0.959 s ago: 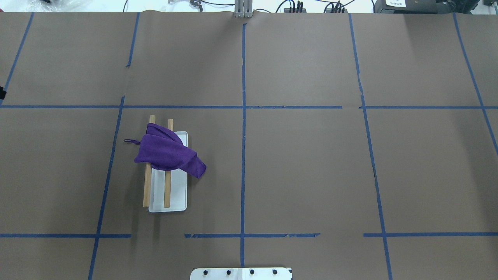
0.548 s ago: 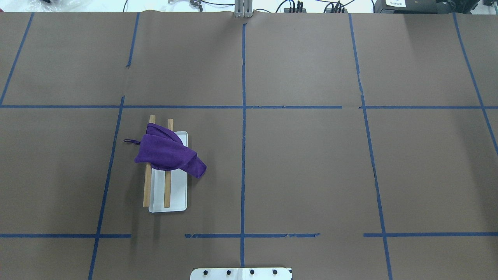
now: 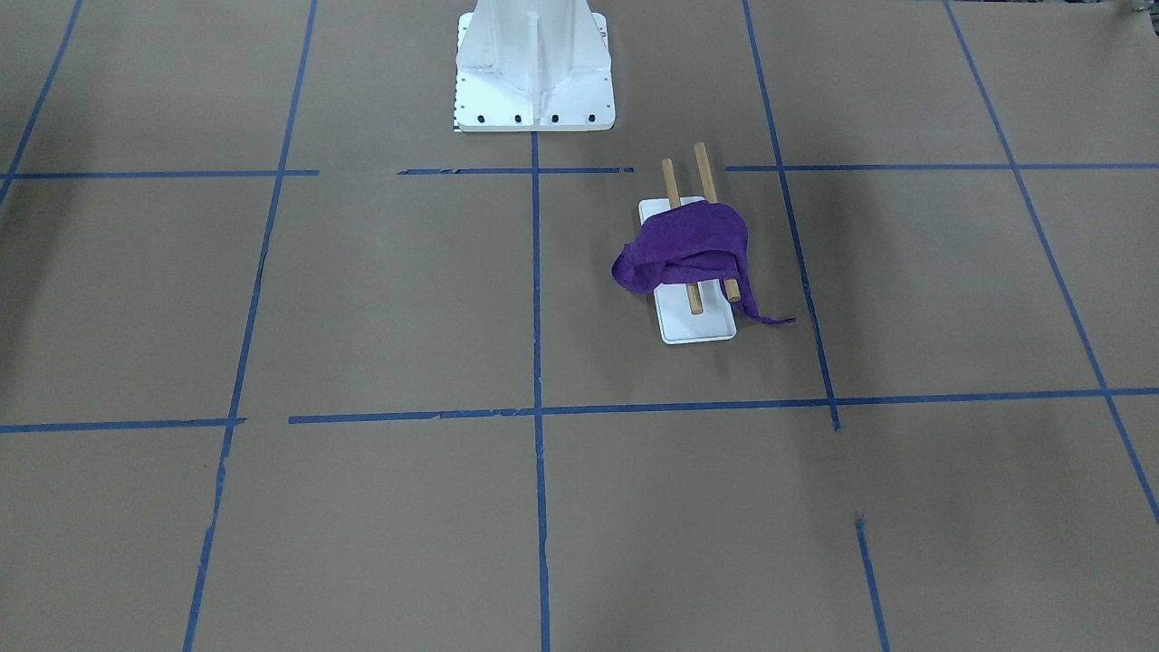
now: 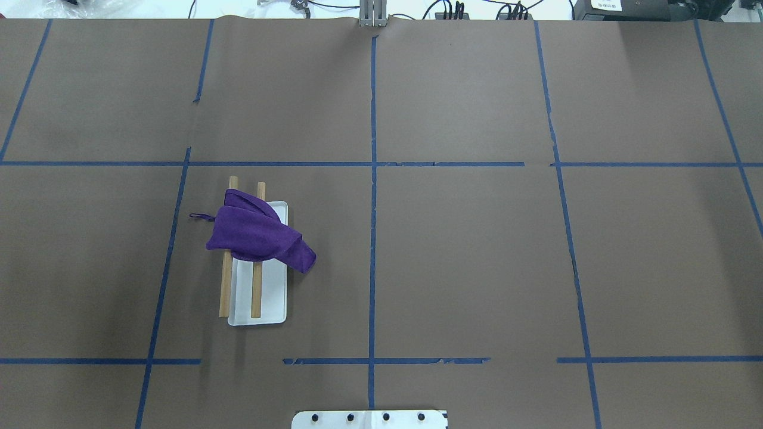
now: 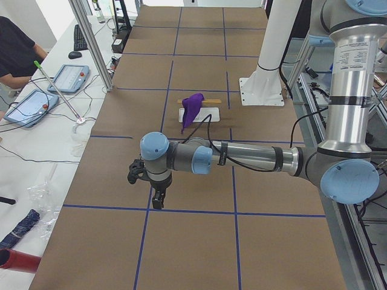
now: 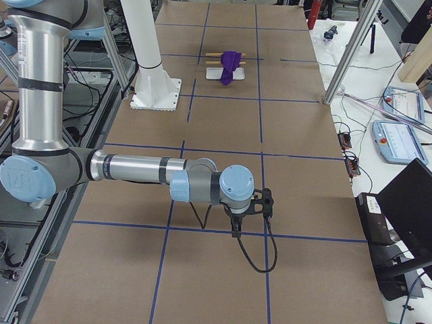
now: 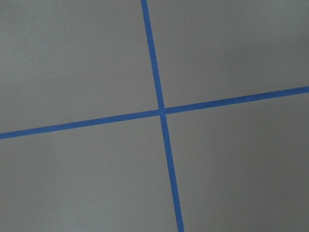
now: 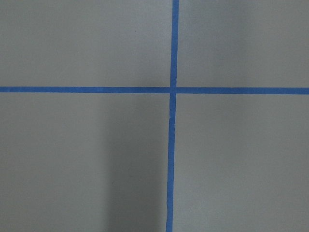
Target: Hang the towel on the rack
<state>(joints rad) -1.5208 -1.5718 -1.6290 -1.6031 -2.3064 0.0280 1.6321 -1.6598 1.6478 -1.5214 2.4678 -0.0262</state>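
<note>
Across the whole scene we saw the worktop [image 4: 477, 268], covered in brown paper and divided by blue tape lines [image 4: 373, 238]. At the robot's edge stood the big white pedestal [image 3: 534, 54], bolted down at its foot. From the side views we made out the left arm [image 5: 254, 158] and the right arm [image 6: 135, 167], each stretched out level above an opposite end of the worktop, well apart from the task's things. On the robot's left half, just beside a lengthwise tape line, sat the rack [image 4: 271, 298], its white base flat on the paper and its two wooden dowels [image 4: 225, 292] running parallel above it. The towel [image 4: 253, 235] lay bunched across both dowels towards their far ends, one purple fold hanging off the side nearer the centre line. The left pincer [image 5: 158, 199] and the right pincer [image 6: 235, 229] pointed down near tape crossings, and we could not tell whether either was spread or pressed together. Smallest of all, the towel's loop tag [image 4: 201, 216] stuck out past the outer dowel.
</note>
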